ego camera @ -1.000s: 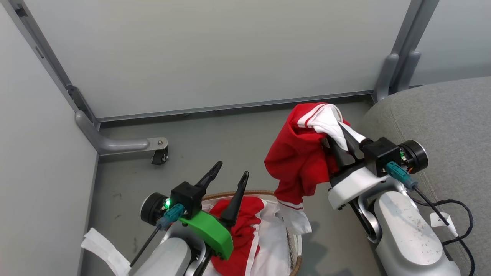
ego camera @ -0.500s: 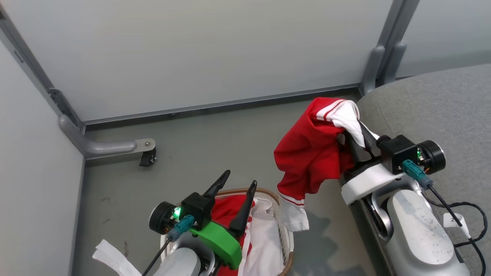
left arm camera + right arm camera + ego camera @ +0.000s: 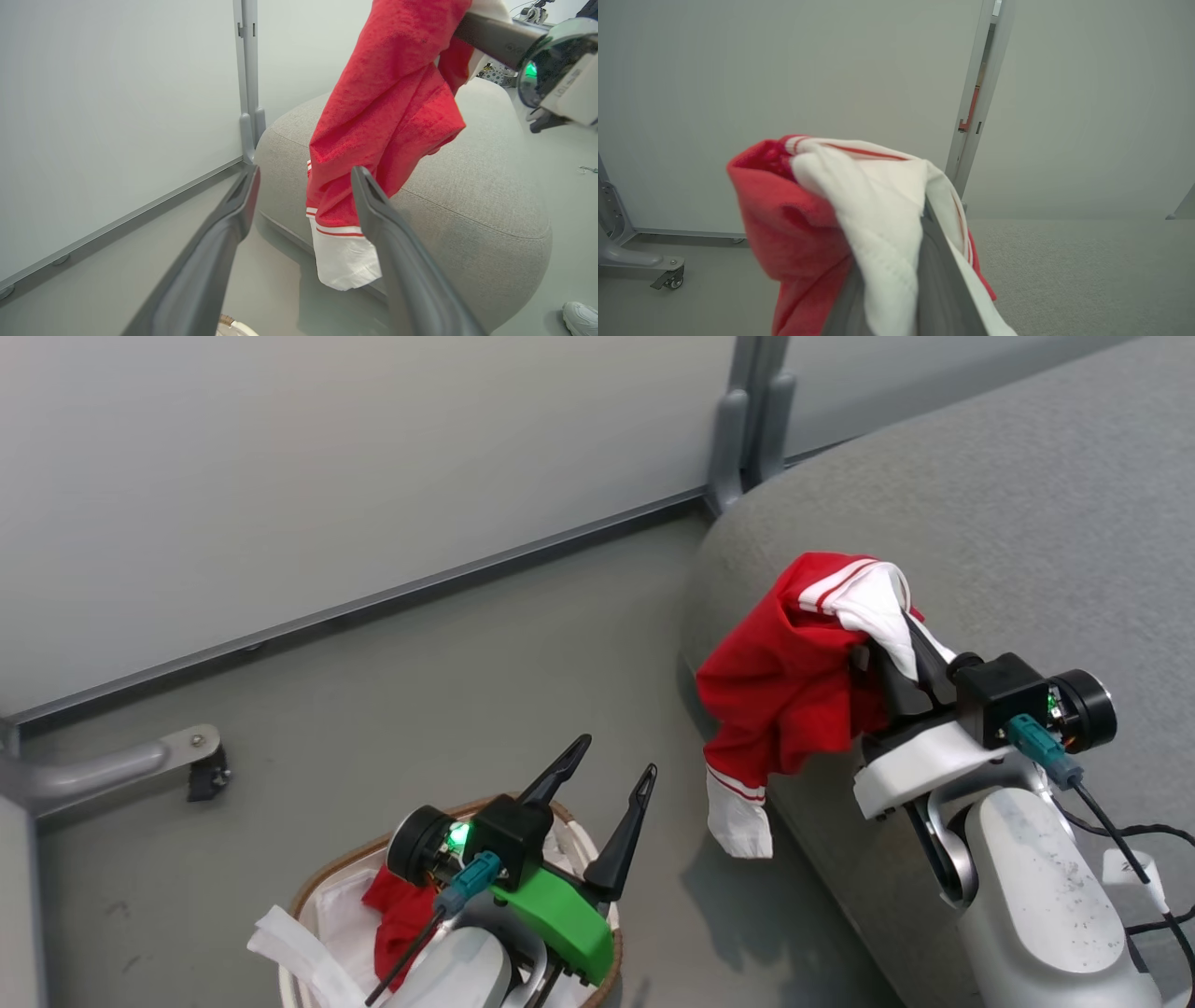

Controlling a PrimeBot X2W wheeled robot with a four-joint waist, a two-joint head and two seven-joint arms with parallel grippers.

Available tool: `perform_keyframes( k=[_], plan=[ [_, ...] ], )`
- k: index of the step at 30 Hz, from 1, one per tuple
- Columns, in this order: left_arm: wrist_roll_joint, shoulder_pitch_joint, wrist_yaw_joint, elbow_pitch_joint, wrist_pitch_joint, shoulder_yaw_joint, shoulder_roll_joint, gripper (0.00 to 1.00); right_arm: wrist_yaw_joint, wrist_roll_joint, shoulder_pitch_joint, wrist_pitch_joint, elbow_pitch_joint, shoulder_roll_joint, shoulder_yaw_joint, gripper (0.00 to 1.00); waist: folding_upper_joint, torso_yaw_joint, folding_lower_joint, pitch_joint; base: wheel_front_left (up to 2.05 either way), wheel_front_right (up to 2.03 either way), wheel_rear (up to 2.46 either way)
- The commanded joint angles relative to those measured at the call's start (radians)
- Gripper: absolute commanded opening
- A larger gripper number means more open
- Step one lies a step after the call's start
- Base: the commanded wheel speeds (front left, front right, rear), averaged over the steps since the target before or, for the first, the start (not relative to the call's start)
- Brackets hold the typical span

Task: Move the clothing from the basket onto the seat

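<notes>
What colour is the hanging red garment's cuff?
The fabric cuff is white, with red stripes above; best in left wrist view.

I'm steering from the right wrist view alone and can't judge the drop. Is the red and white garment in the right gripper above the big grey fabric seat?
Observer: Partly. In the head view the red and white garment hangs at the rounded edge of the grey fabric seat, and its white cuff dangles beside the seat, over the floor.
Operator: Is the left arm in the way?
Observer: No. The left gripper stands open and empty over the white plastic basket with a brown woven rim, apart from the garment.
Operator: Is the basket empty?
Observer: No, a red piece of clothing lies in it.
</notes>
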Motion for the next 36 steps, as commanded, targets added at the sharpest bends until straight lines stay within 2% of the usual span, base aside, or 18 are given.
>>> perform_keyframes(
  k=[1,5,9,20,27,36],
  plan=[
    [0.01,-0.018,-0.003,-0.002,-0.001,-0.004,0.005,1.0,-0.001,0.004,-0.004,-0.002,-0.005,-0.003,-0.007,0.0,-0.0001,-0.133,0.0,0.056,0.0,0.0,0.0],
    [0.01,-0.032,-0.003,0.003,-0.001,-0.022,0.014,1.0,-0.001,0.013,0.007,-0.002,-0.007,-0.003,-0.023,0.0,-0.0001,-0.18,0.0,0.075,0.0,0.0,0.0],
    [0.005,-0.039,-0.003,0.006,-0.001,-0.035,0.021,1.0,-0.001,0.018,0.015,-0.002,-0.007,-0.002,-0.04,0.0,-0.0001,-0.197,0.0,0.086,0.0,0.0,0.0],
    [0.017,-0.068,-0.003,-0.012,-0.001,-0.063,0.047,1.0,-0.001,-0.013,-0.055,-0.002,-0.012,-0.003,-0.121,0.0,-0.0001,-0.142,0.0,0.149,0.0,0.0,0.0],
    [0.028,-0.134,-0.003,-0.032,-0.001,-0.066,0.081,1.0,-0.001,-0.085,-0.268,-0.002,0.036,-0.002,-0.216,0.0,-0.0001,-0.1,0.0,0.268,0.0,0.0,0.0],
    [0.076,-0.28,-0.003,-0.079,0.0,-0.077,0.132,1.0,-0.001,-0.14,-0.636,-0.002,0.149,-0.131,-0.332,0.0,-0.0001,-0.041,0.0,0.504,0.0,0.0,0.0]
  ],
)
